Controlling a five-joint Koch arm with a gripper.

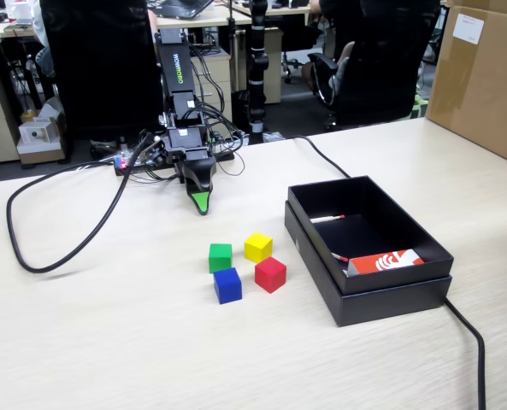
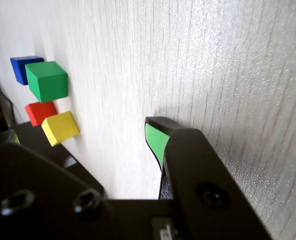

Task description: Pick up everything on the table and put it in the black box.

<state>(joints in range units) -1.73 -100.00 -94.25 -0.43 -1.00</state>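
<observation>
Four small cubes sit together on the beige table: green, yellow, blue and red. The black box stands just right of them, apart from them. My gripper points down at the table behind the cubes, a short way from them, and holds nothing. In the wrist view the gripper shows bare table between its green-padded finger and the other jaw, so it is open. The cubes lie at upper left there: blue, green, red, yellow, with the box beside them.
An orange-and-white packet and a white pen with a red tip lie inside the box. A thick black cable loops across the left of the table; another runs past the box. A brown carton stands at back right.
</observation>
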